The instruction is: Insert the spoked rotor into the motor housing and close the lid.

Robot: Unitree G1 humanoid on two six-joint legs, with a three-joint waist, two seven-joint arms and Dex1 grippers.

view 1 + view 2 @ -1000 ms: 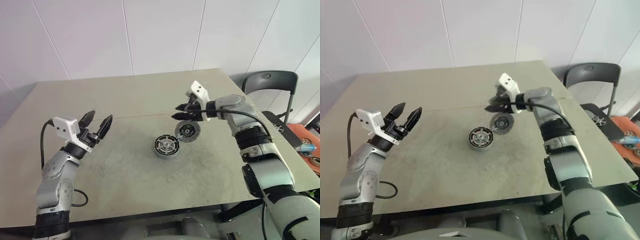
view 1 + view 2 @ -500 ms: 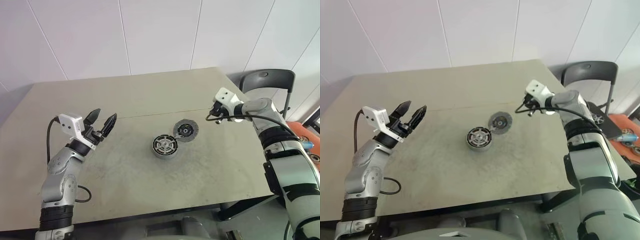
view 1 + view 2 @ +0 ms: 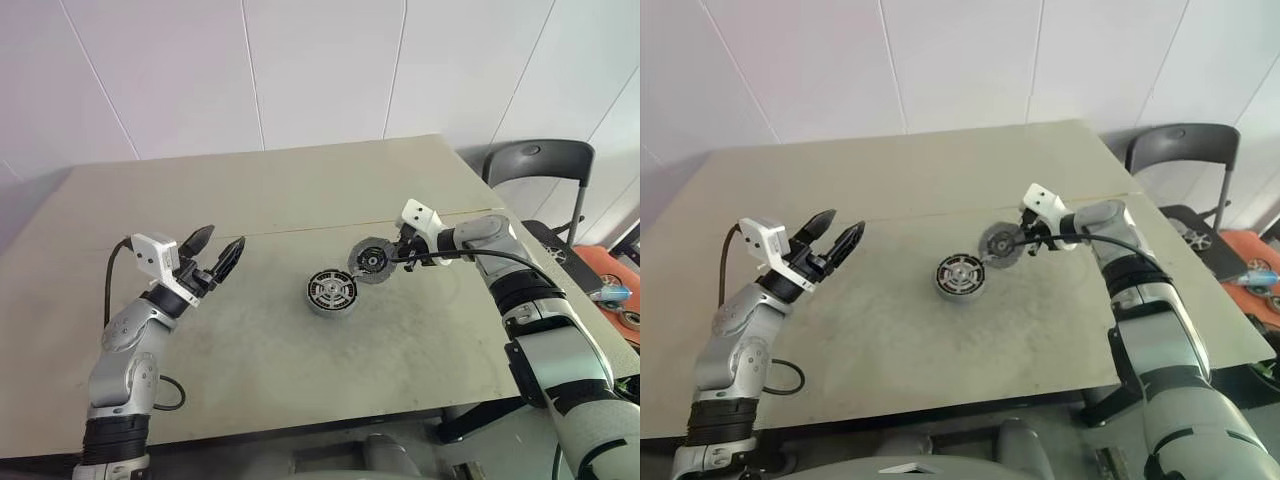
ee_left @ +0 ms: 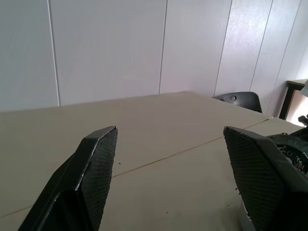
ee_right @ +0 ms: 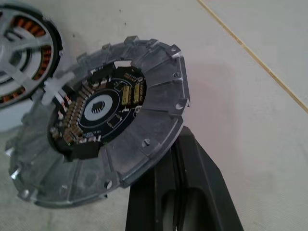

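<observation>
Right gripper (image 3: pixel 392 260) — fingers pressed together under the edge of the lid (image 3: pixel 372 261), whose near rim is tipped up off the table; whether it is truly pinched or only propped from beneath cannot be told. Left gripper (image 3: pixel 216 252) — jaws spread wide, nothing between them, held above the near-left part of the table and well apart from the parts.

Near to far:

Table (image 3: pixel 250 340) — pale greenish-beige top, lightly scuffed and speckled, with a thin seam line running across it behind the parts.

Motor housing (image 3: pixel 331 292) — flat on the table near the middle, dark rim, copper windings visible through the spoked rotor (image 3: pixel 960 275), which sits inside it with pale spokes over the centre hub.

Lid, as above — just beside the housing on its far right side, tilted, its edge close to or touching the housing rim. The wrist view shows a ribbed grey casting with a dark circuit board at its centre, small yellowish components and a white connector; any markings on the board are too small to read.

Chair (image 3: pixel 535 165) — dark, beyond the table's far right corner, partly hidden by it.

Wall (image 3: pixel 300 70) — white panels with thin vertical joints.

Orange-red items at the far right edge are cut off and unclear.
</observation>
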